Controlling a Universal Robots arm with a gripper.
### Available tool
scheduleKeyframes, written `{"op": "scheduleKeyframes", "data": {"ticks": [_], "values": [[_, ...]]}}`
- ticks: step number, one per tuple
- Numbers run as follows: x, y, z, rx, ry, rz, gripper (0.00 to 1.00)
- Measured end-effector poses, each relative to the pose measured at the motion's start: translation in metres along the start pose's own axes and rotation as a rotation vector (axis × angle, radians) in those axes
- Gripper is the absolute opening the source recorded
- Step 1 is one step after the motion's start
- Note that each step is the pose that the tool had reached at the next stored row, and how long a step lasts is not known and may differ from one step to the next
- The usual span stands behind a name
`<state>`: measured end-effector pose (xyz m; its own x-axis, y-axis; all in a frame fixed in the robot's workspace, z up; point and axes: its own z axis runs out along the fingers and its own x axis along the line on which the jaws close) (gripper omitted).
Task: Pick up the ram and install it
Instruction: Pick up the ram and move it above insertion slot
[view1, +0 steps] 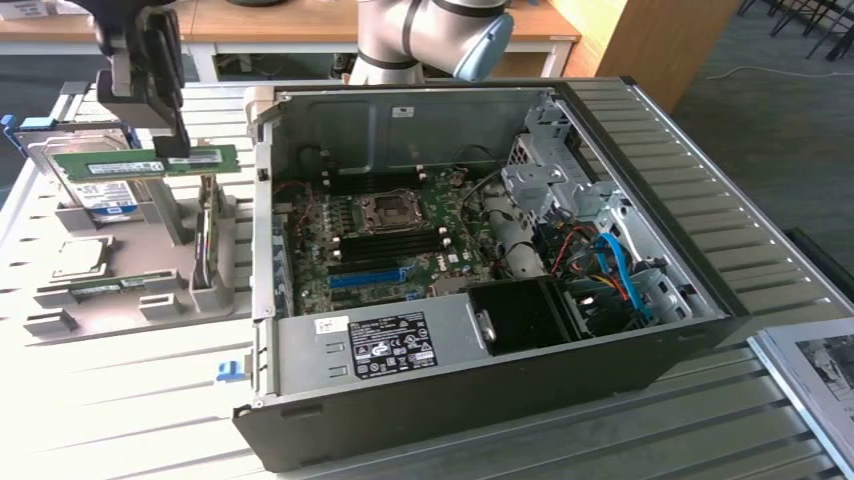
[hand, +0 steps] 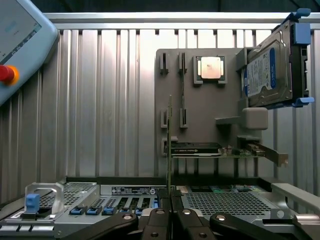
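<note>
Step in hand: pick is done, install isn't. The tool is closed on the ram, pinching its upper edge near the middle. The stick hangs level, long side horizontal, sticker facing the camera. It sits in the upper left of the exterior view, above the grey holder and in front of the hard drive. It looks lifted clear of the holder's slots, though I can't be sure of the gap. In the wrist view the ram shows edge-on as a thin line running out from between the closed fingertips of the tool.

What's left, as I judge it: the stick is close beside the open PC case on the tabletop. Seating it would need the lower edge lined up w/ a memory slot on the motherboard and a straight push, no tilt. The thin board won't tolerate skew.

Pose: tool points straight down over the holder. The arm has a joint at top centre, behind the case.
</note>
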<state>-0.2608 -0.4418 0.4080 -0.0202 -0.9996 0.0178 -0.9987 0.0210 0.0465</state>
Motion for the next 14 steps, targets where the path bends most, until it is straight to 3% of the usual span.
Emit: {"op": "scheduleKeyframes", "data": {"ticks": [14], "values": [[0.000,-0.0241,-0.0011,0.0000,0.0000,0.000,0.12]]}}
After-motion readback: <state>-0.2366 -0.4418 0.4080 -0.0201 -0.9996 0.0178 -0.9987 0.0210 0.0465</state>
